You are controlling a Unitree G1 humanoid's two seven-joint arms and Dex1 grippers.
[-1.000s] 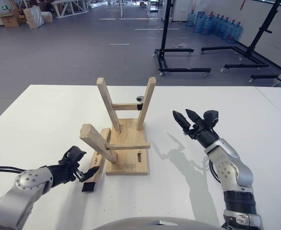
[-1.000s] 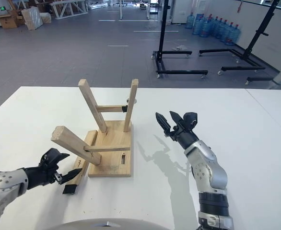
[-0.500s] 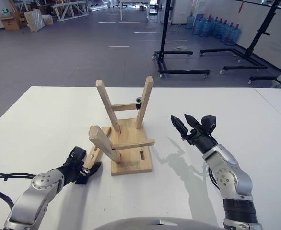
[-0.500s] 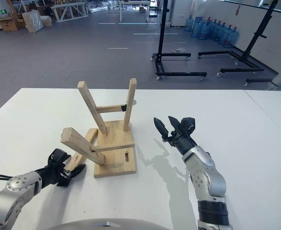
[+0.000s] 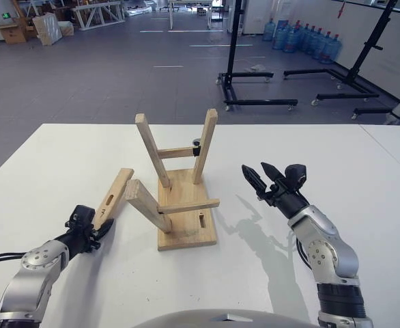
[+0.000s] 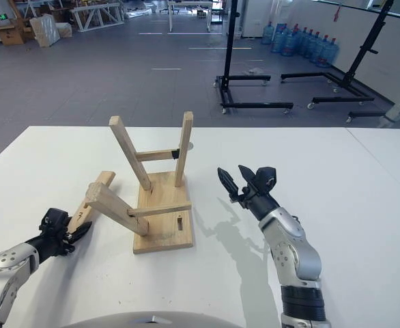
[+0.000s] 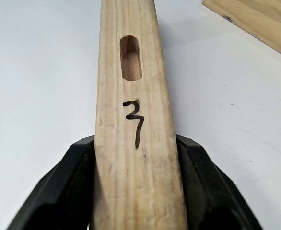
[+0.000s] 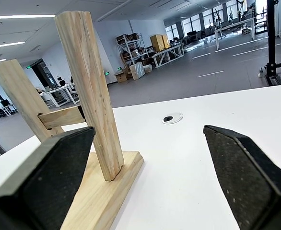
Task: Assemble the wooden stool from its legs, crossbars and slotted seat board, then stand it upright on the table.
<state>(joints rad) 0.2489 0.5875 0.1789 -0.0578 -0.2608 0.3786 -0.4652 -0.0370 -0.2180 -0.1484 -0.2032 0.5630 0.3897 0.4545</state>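
Near left, the left arm stretches low along the tabletop [image 5: 50,157], its pincer [image 5: 99,223] pinching the loose leg's [image 5: 112,197] near end. Right arm hovers, pincer [image 5: 254,168] spread, right of the three-legged seat board [image 5: 186,236].

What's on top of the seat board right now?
Two legs joined by a crossbar stand at the seat board's far end; a third, tilted leg with its own crossbar rises at its near left. One empty slot shows. The leg feet cover their joints.
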